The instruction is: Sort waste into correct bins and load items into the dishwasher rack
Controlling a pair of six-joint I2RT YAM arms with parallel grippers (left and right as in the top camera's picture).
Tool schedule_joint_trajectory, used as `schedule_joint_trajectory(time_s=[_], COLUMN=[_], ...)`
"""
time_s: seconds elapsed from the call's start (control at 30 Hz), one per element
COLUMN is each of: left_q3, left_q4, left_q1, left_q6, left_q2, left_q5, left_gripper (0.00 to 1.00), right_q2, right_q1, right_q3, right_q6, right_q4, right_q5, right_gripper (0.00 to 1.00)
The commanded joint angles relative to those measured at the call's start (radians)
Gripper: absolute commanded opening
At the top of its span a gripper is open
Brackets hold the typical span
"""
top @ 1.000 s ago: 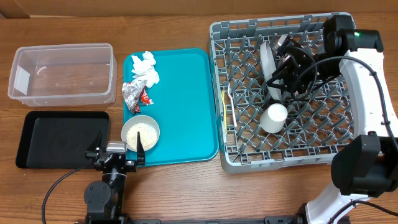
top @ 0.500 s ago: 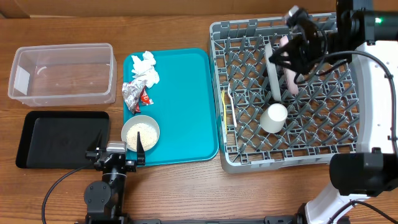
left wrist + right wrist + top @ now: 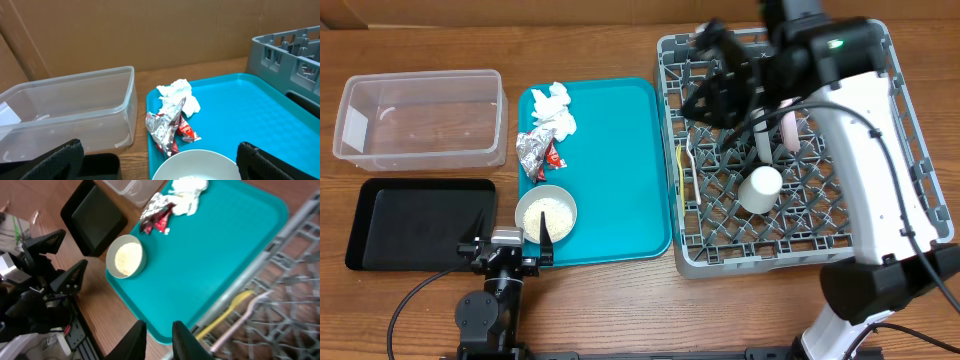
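**Overhead, the right pincer hangs above the rack; the left pincer gapes at the bowl**

From above, the right pincer (image 3: 712, 95) hovers over the upper left part of the dishwasher rack (image 3: 770, 262), and its fingers are lost in the dark wrist. Just right of it a pale grey plate (image 3: 763, 140) stands upright among the pegs. The white cup (image 3: 760, 188) sits below the plate, and the yellow utensil (image 3: 682, 165) lies along the rack's left edge. At lower left the left pincer (image 3: 510, 243) is spread wide, one finger overlapping the white bowl (image 3: 545, 213) of rice on the teal tray (image 3: 620, 170).

In the left wrist view, its fingers sit at the bottom corners with the bowl's rim between them. The foil wrapper (image 3: 162, 127), red packet (image 3: 187, 131) and tissue (image 3: 175, 95) lie above at centre, and the clear tub (image 3: 75, 105) is at left.

In the right wrist view, the fingers (image 3: 137, 337) at bottom centre stand close together, with a narrow empty gap between them. The utensil lies just right of them, and the bowl is at upper left, well apart.
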Motion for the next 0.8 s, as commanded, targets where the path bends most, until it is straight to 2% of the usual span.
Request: schedule_joint_trajectory(time_s=[0.0,0.1,0.2,0.23,0.27,0.3,0.43,0.57,0.77], left_q3=[-0.003,-0.003,-0.003,-0.003,-0.003,-0.003,-0.003,-0.003,-0.003], left_q4=[-0.001,-0.001,-0.001,-0.001,-0.001,-0.001,-0.001,-0.001,-0.001], left_q1=[0.005,0.005,0.005,0.005,0.005,0.005,0.005,0.005,0.005], left_q6=[-0.017,-0.017,-0.017,-0.017,-0.017,-0.017,-0.017,-0.017,-0.017], left_q2=[-0.003,-0.003,-0.003,-0.003,-0.003,-0.003,-0.003,-0.003,-0.003], left_q5=[-0.003,-0.003,-0.003,-0.003,-0.003,-0.003,-0.003,-0.003,-0.003], left_gripper=[1.00,1.00,1.00,1.00,1.00,1.00,1.00,1.00,1.00], right_q2=[-0.006,-0.006,-0.011,-0.014,-0.018,-0.026,-0.074,-0.168,-0.368], right_q1=[0.069,0.119,0.137,0.137,0.129,0.120,0.067,0.016,-0.006], right_q3=[0.018,0.018,0.023,0.036,0.054,0.079,0.213,0.338,0.367], right_q6=[0.140,0.177,0.240,0.256,0.260,0.264,0.276,0.344,0.364], right_q4=[0.022,0.029,0.031,0.027,0.019,0.006,-0.051,-0.088,-0.128], right_q5=[0.114,0.161,0.207,0.208,0.207,0.207,0.221,0.327,0.423], right_gripper=[0.21,0.26,0.27,0.33,0.62,1.00,1.00,1.00,1.00])
